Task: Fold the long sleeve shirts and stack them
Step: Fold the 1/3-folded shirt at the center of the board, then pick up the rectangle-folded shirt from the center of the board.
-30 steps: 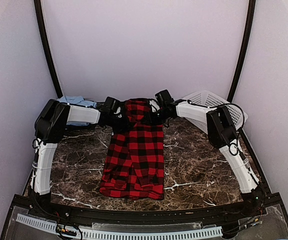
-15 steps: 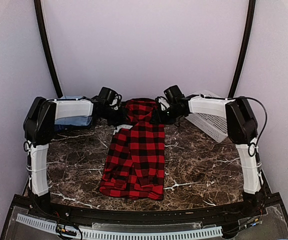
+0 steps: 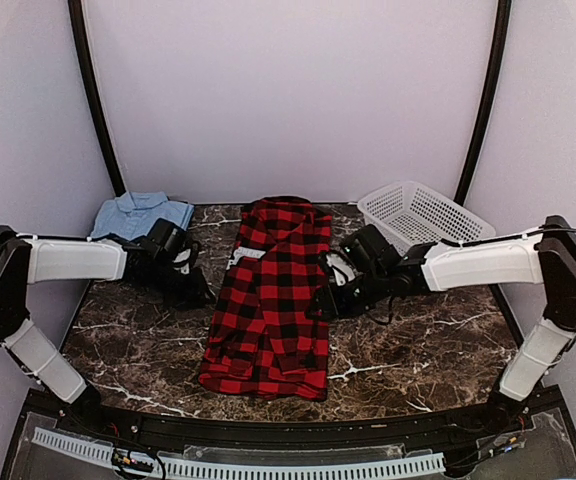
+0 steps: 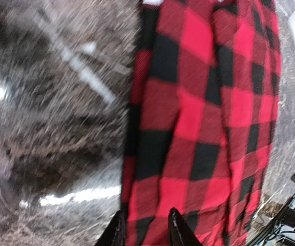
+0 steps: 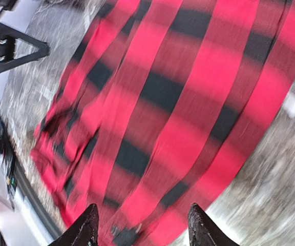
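The red-and-black shirt (image 3: 273, 310) lies flat in the middle of the dark stone table (image 3: 418, 340). It makes a long strip. Its collar end points to the far wall and its other end is near the arms.

The left gripper (image 3: 196, 290) is low, just beside the left edge of the red-and-black shirt. In the left wrist view its two fingers (image 4: 177, 230) sit a little apart over the edge of the cloth. There is a small gap between them and nothing is pinched in it.

The right gripper (image 3: 325, 300) is low at the right edge of the same shirt. In the right wrist view its fingers (image 5: 88, 228) are spread wide. The checked cloth shows between them, but they do not hold it.

The light blue shirt (image 3: 143, 212) lies in the far left corner, well apart from the red one. A white basket (image 3: 423, 215) with holes sits in the far right corner.
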Tool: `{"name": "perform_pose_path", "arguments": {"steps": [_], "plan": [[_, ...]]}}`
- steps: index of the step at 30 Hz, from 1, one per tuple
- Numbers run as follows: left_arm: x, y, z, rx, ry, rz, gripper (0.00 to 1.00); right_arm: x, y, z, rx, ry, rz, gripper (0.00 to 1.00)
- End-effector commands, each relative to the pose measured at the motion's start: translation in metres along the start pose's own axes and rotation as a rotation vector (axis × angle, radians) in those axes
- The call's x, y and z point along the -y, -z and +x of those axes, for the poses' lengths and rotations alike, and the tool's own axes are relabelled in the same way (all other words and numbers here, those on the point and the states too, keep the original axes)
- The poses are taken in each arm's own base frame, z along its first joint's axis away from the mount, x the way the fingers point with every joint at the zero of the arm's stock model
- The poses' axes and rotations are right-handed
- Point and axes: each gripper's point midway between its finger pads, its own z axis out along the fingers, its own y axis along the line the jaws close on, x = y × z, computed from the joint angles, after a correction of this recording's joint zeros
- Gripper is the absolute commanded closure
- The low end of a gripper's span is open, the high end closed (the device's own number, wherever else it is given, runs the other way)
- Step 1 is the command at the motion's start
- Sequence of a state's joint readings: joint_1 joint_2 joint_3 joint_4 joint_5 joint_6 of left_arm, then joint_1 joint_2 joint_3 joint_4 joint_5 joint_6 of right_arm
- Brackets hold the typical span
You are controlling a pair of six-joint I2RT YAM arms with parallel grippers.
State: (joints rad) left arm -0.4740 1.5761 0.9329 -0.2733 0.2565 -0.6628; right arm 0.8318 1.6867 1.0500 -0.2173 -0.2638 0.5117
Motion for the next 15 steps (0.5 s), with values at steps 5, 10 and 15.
{"name": "perform_pose_path", "arguments": {"steps": [5,10,15], "plan": [[-0.046,0.023,0.075,-0.091,0.086,-0.052,0.69,-0.008,0.018,0.063,-0.030,-0.120,-0.019,0.44],[-0.036,0.022,0.110,-0.163,0.067,0.003,0.67,-0.013,0.009,0.097,-0.099,-0.147,-0.036,0.44],[-0.037,0.014,0.144,-0.250,0.064,-0.025,0.69,-0.004,0.006,0.116,-0.128,-0.169,-0.013,0.44]]}}
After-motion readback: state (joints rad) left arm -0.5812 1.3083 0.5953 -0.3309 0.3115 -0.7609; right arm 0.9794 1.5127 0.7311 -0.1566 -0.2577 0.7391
